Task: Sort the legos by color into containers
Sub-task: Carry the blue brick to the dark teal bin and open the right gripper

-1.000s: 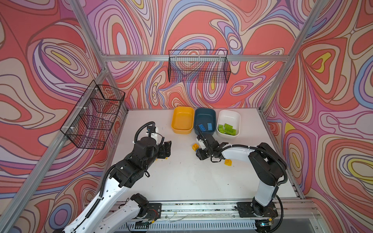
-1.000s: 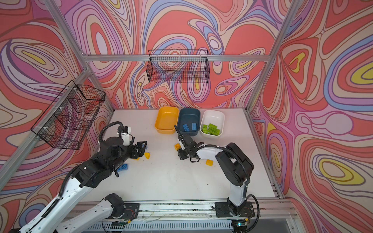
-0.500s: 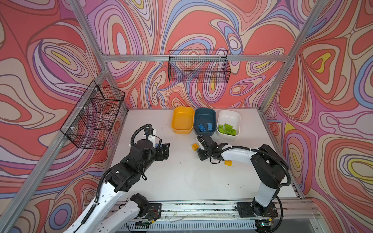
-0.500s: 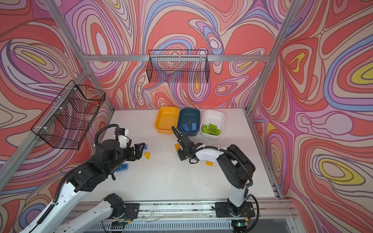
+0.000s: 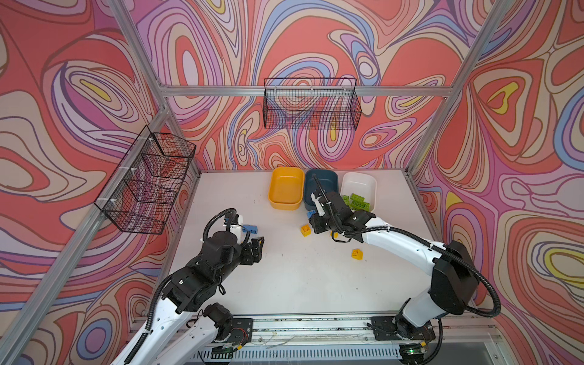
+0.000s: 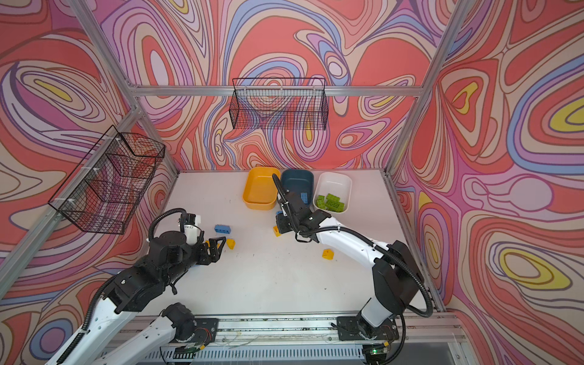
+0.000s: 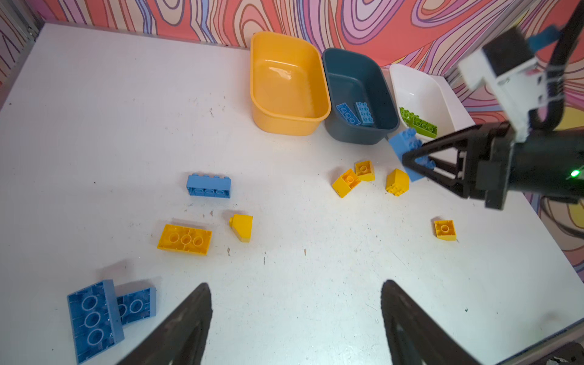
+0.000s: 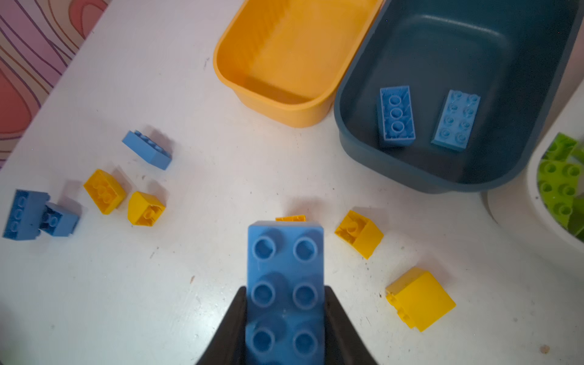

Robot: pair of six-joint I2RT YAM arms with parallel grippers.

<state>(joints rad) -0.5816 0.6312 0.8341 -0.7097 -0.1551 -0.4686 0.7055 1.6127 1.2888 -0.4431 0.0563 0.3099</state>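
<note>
My right gripper [image 8: 286,292] gripped a blue brick [image 8: 285,252] just short of the teal tub [image 8: 410,180] by the table's [image 5: 284,284] back edge. Loose yellow bricks [image 8: 358,234] lay beside it. My left gripper [image 7: 295,286] gaped, empty.

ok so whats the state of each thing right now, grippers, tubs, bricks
left gripper, open, holding nothing
right gripper, shut on a blue brick
yellow tub, empty
teal tub, two blue bricks inside
white tub, green bricks inside
loose yellow bricks, lying on the table, unsorted
loose blue bricks, lying on the table, unsorted
</note>
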